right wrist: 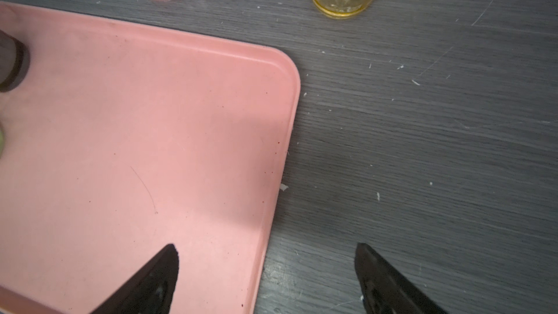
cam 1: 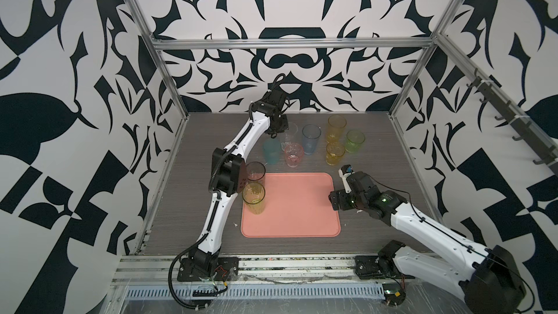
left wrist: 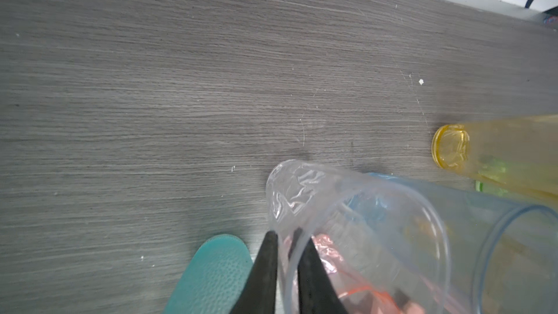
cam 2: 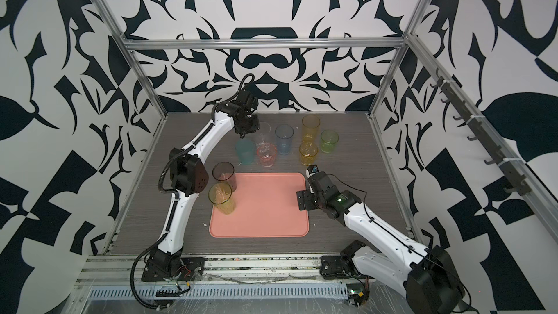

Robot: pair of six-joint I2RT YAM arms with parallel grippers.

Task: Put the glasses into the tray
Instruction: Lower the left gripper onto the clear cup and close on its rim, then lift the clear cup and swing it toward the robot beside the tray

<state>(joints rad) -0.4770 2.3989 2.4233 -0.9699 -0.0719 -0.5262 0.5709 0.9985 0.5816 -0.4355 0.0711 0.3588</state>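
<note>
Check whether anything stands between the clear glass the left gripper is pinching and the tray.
Yes. The pink glass stands directly between the clear glass and the tray; the teal glass flanks it. The tray's middle is bare.

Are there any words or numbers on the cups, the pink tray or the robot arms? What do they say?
No readable text anywhere.
The see-through tinted plastic glasses and the flat salmon-pink plastic tray are plain.
A tiny white mark on the left arm's black wrist is too small to read.
The black-and-white wall pattern is only shapes.
</note>
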